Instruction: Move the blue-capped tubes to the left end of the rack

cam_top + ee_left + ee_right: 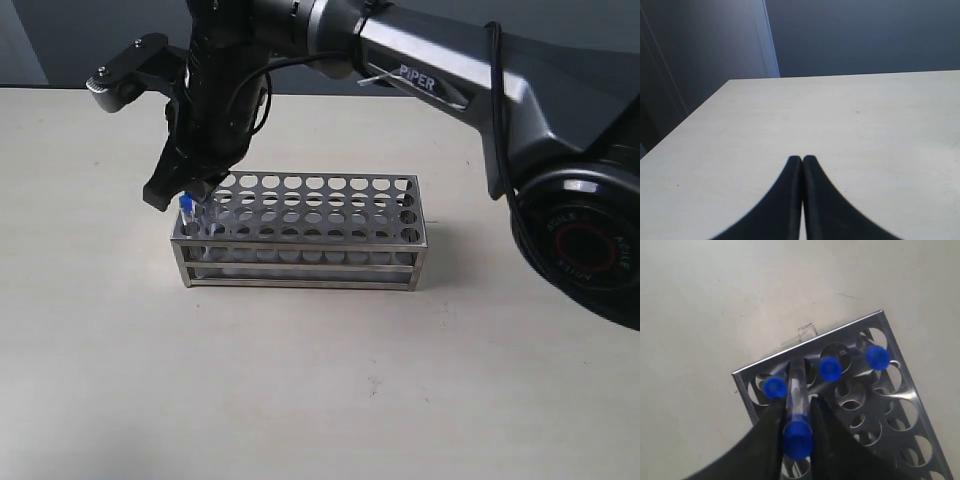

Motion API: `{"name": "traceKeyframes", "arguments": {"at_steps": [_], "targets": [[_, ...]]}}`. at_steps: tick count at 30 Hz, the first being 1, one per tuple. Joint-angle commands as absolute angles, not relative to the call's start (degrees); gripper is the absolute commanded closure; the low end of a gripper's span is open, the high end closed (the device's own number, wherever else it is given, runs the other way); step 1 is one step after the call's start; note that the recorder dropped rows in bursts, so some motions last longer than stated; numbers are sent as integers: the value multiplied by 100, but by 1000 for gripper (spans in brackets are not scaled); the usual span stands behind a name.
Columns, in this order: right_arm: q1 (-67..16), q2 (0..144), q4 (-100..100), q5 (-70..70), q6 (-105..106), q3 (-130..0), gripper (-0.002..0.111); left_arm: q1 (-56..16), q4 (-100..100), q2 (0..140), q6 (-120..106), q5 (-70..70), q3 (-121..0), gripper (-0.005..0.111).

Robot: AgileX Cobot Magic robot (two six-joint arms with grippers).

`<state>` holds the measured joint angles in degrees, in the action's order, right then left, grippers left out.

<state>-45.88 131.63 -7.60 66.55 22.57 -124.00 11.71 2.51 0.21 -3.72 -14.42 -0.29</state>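
The steel rack (310,232) stands mid-table. My right gripper (185,195) reaches across to the rack's left end and is shut on a blue-capped tube (798,437), with the clear body (797,390) squeezed between the black fingers (771,430). The tube's lower end points into the end row of holes in the rack (880,405). Three more blue-capped tubes (774,387) (830,369) (877,357) stand in that same end row. One blue cap (186,203) shows under the gripper in the exterior view. My left gripper (802,159) is shut and empty over bare table, away from the rack.
The right arm (450,90) stretches from the right side across the back of the table (330,380). The other holes of the rack hold no tubes. The table's far edge (840,76) meets a dark wall.
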Motion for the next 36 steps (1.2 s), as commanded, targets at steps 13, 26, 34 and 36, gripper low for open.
{"name": "traceKeyframes", "arguments": {"at_steps": [13, 26, 34, 36], "targets": [[-4578, 13292, -790, 6381, 2076, -12440, 109, 1126, 258, 0, -351, -1374, 0, 106], [-4578, 13256, -817, 6322, 1981, -12440, 65, 1126, 258, 0, -351, -1374, 0, 106], [-4578, 12975, -807, 6484, 1949, -12440, 69, 1126, 258, 0, -351, -1374, 0, 106], [-4578, 12854, -807, 6574, 1949, -12440, 69, 1126, 258, 0, -351, -1374, 0, 106]]}}
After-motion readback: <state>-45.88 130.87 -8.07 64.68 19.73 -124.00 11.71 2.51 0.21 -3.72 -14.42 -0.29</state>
